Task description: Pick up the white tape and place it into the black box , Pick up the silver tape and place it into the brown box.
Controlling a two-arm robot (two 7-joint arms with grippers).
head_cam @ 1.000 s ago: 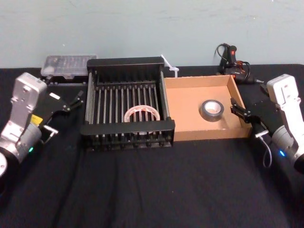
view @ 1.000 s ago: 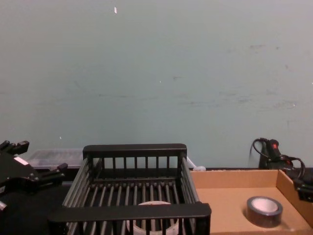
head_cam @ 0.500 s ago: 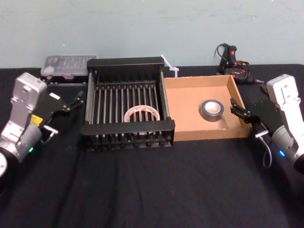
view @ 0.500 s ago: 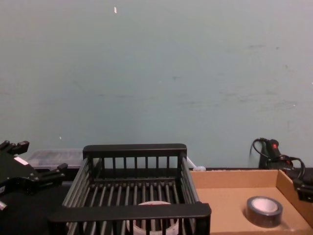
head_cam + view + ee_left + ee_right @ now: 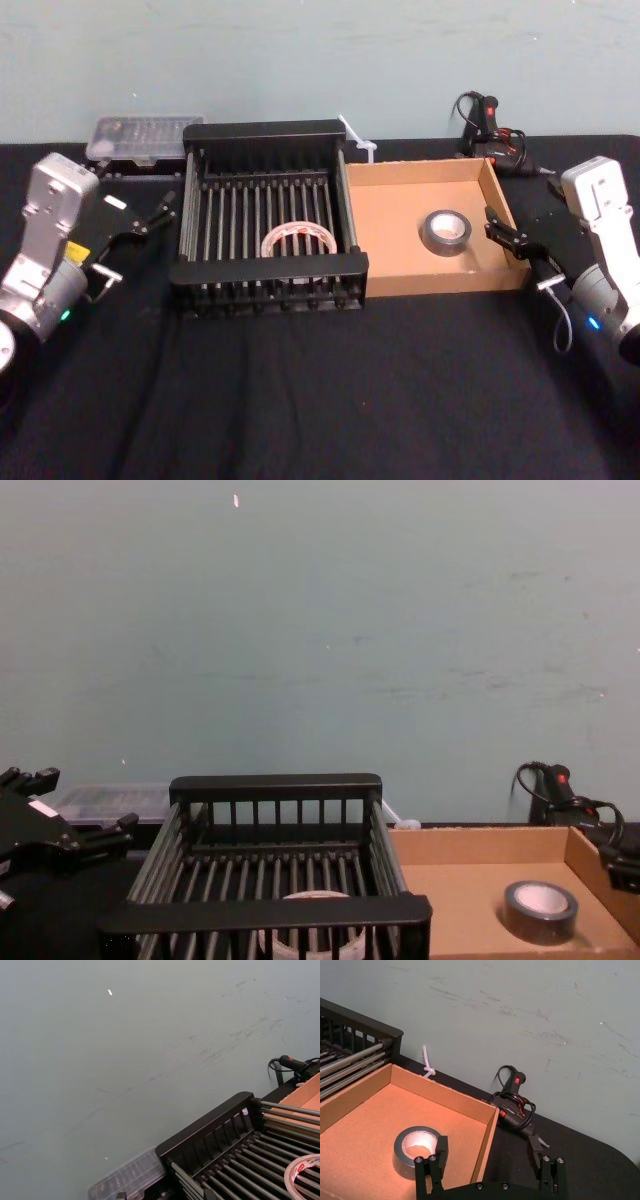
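Both placements look finished: the white tape (image 5: 297,240) lies flat on the barred bottom of the black box (image 5: 270,131), and the silver tape (image 5: 445,229) sits flat inside the brown box (image 5: 440,280). The left pincer (image 5: 135,243) hovers beside the black box's left wall, spread wide and holding nothing. The right pincer (image 5: 522,255) hangs just off the brown box's right wall, likewise agape and empty. Nothing seems left to grasp, so the next move likely calls only for drawing both arms clear above the surface (image 5: 330,400).
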